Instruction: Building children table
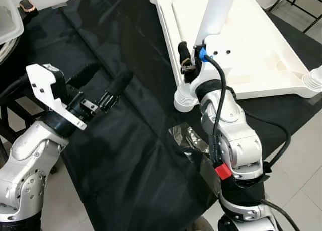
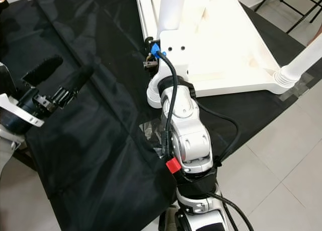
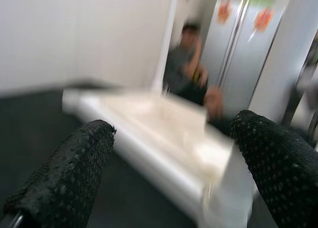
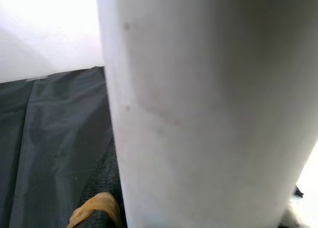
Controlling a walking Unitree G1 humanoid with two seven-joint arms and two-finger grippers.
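The white table top (image 1: 261, 45) lies upside down on a black cloth (image 1: 131, 155). A white table leg (image 1: 217, 12) stands upright at its near left corner, and my right gripper (image 1: 196, 52) is shut on the leg's lower end. In the right wrist view the leg (image 4: 208, 109) is very close, with one black finger (image 4: 99, 188) beside it. A second leg (image 2: 302, 65) sits at the near right corner. My left gripper (image 1: 103, 77) hovers open over the cloth to the left of the table top, with nothing between its fingers (image 3: 64, 173).
A clear plastic container (image 1: 7, 19) stands at the far left. A crumpled foil patch (image 1: 186, 135) lies on the cloth beside my right arm. Tiled floor (image 2: 282, 160) is on the right. A blurred person (image 3: 189, 59) is beyond the table top.
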